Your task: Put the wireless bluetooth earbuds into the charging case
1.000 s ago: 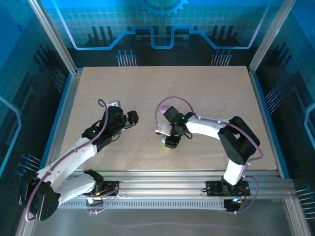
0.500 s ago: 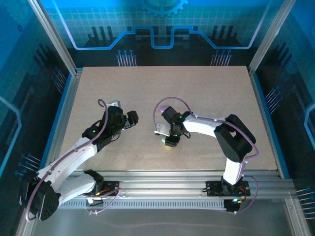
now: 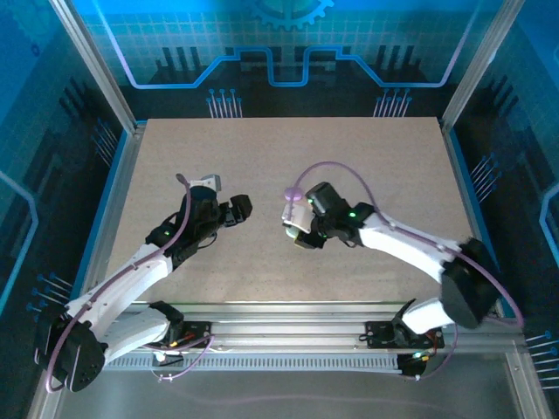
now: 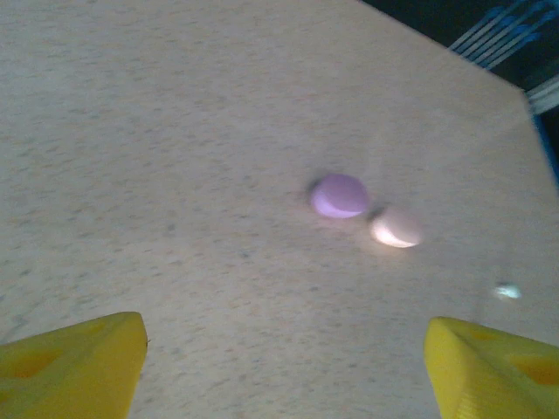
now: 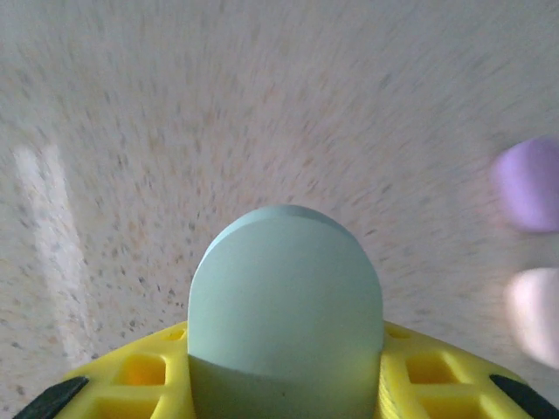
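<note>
My right gripper [image 5: 286,358] is shut on a mint-green oval charging case [image 5: 286,288], which stands up between its yellow jaws well above the table; from above this gripper [image 3: 298,236] is near the table's middle. A purple oval case [image 4: 340,195] and a pale pink one [image 4: 396,227] lie side by side on the table, blurred at the right edge of the right wrist view. A tiny pale nub [image 4: 507,291] lies beyond them, too blurred to name as an earbud. My left gripper [image 4: 284,349] is open over bare table, short of the two cases.
The speckled beige table [image 3: 367,157] has a blue rim and metal frame posts around it. My left arm [image 3: 131,275] reaches in from the lower left. My right arm [image 3: 419,253] stretches across the lower right.
The right jaws have narrowed onto the green case and the gripper has shifted slightly up the table, its elbow swinging out to the right. The left gripper crept a little to the right.
</note>
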`<action>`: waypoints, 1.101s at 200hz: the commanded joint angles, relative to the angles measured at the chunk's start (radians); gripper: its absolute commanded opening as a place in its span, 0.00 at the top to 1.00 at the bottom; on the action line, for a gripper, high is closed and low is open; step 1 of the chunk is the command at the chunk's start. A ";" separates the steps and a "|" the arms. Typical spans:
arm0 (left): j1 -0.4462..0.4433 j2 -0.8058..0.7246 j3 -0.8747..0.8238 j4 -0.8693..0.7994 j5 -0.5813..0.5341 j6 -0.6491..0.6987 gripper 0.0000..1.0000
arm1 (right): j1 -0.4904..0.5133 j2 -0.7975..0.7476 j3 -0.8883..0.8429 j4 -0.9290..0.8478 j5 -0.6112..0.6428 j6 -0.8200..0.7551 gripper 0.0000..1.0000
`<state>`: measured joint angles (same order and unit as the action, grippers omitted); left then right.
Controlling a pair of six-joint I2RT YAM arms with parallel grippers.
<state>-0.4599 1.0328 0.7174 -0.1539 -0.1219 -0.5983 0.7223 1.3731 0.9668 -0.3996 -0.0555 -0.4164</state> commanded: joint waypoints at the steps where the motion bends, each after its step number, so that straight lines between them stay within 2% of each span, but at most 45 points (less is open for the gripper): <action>1: 0.010 -0.011 0.022 0.153 0.193 0.038 0.18 | -0.020 -0.188 -0.064 0.101 -0.016 0.068 0.72; 37: 0.003 0.065 0.111 0.307 0.498 -0.019 0.22 | -0.043 -0.440 -0.166 0.184 0.025 0.117 0.71; 58: -0.046 0.111 0.161 0.388 0.596 -0.033 0.23 | -0.053 -0.503 -0.171 0.183 0.033 0.136 0.70; 105: -0.187 0.199 0.290 0.261 0.623 0.101 0.25 | -0.058 -0.526 -0.152 0.191 0.004 0.179 0.69; 175: -0.239 0.298 0.366 0.226 0.647 0.089 0.36 | -0.057 -0.532 -0.143 0.212 -0.030 0.191 0.68; 220: -0.259 0.349 0.411 0.189 0.660 0.085 0.52 | -0.057 -0.530 -0.145 0.242 -0.005 0.206 0.67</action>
<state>-0.7082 1.3636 1.0855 0.0685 0.5026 -0.5228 0.6727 0.8566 0.8120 -0.2165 -0.0631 -0.2314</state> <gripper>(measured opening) 0.527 0.383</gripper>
